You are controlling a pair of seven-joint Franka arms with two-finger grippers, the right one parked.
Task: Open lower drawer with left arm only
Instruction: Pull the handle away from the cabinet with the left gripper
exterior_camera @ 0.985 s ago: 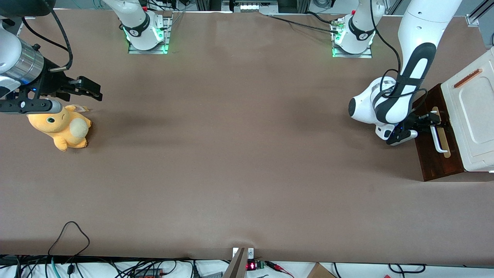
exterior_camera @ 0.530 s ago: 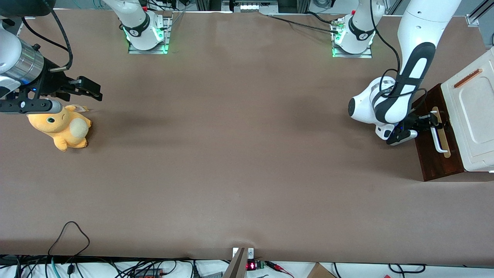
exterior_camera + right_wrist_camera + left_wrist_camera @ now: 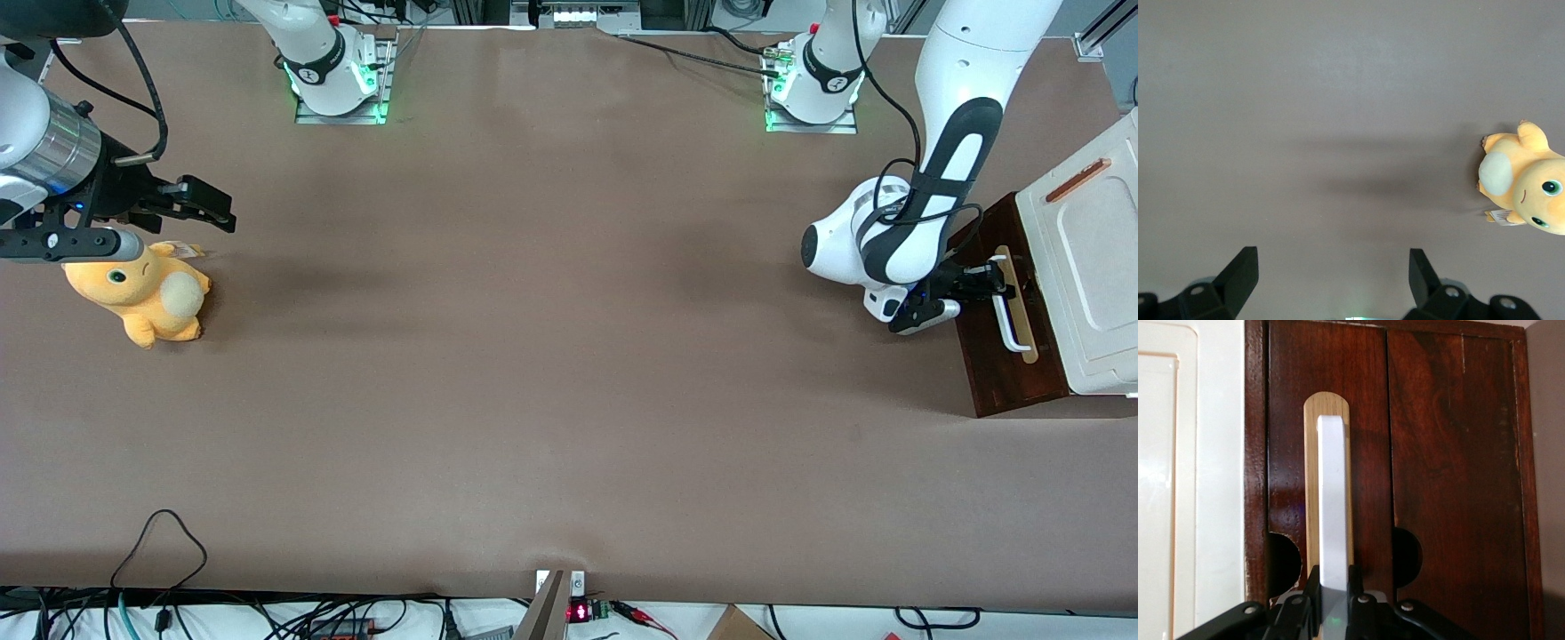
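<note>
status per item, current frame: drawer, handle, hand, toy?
lower drawer: still shut under the cream cabinet top.
white handle: gripped at one end, fingers on both sides.
left arm's hand: at the drawer front, shut on the handle.
plush toy: lying on the table at the parked arm's end, untouched.

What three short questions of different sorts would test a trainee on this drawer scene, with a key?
1. True or false: the left arm's tool is shut on the white bar handle.
2. Multiple choice: the handle sits on a strip of A) copper B) pale wood C) black rubber.
3. Which toy lies toward the parked arm's end of the table?

Key: 1 true; 2 B, the pale wood strip on the lower drawer; 3 the orange plush toy.
</note>
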